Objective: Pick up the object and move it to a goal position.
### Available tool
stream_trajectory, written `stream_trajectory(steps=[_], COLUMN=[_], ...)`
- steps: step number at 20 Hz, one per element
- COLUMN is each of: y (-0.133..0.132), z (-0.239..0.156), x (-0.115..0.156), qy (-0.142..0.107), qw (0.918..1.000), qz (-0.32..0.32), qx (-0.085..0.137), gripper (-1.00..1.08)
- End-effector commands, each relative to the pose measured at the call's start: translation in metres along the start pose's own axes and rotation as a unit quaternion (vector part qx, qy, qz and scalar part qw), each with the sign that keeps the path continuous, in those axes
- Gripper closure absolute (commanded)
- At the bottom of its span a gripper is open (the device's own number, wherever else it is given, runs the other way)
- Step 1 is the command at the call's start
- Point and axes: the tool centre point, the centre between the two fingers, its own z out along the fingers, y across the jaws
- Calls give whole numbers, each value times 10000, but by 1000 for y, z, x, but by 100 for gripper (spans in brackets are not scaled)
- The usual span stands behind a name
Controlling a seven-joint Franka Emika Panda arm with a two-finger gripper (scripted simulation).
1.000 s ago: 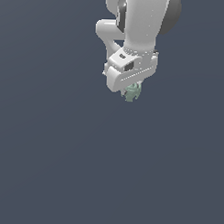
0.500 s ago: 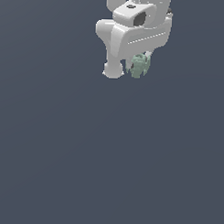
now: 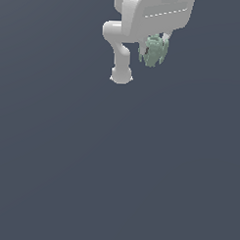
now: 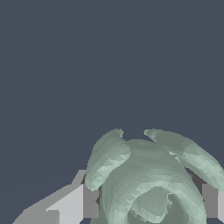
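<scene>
The object (image 3: 153, 50) is a small pale mint-green lumpy thing with rounded knobs. In the exterior view it hangs just under the white hand near the top of the picture, high above the dark floor. My gripper (image 3: 155, 48) is shut on it, and the hand hides most of the fingers there. The wrist view shows the object (image 4: 151, 183) up close, filling the space between two grey fingers (image 4: 89, 202) that press on either side of it. No goal marker shows in either view.
The white arm's link and its rounded joint (image 3: 121, 73) hang to the exterior view's left of the object. A plain dark blue-grey floor (image 3: 115, 166) lies below.
The arm has risen with the object still held, moving up and toward the exterior view's right. The hand now looms larger and is partly cut off by the top edge.
</scene>
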Motion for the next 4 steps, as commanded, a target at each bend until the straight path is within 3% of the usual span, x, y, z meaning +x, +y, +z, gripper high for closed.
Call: stream_trajectory(steps=[1, 4], y=[-1, -1], z=[-6, -8], x=[0, 0], qy=[-4, -5], qw=[10000, 10000], qz=[1, 4], qx=[3, 2], gripper=[108, 108])
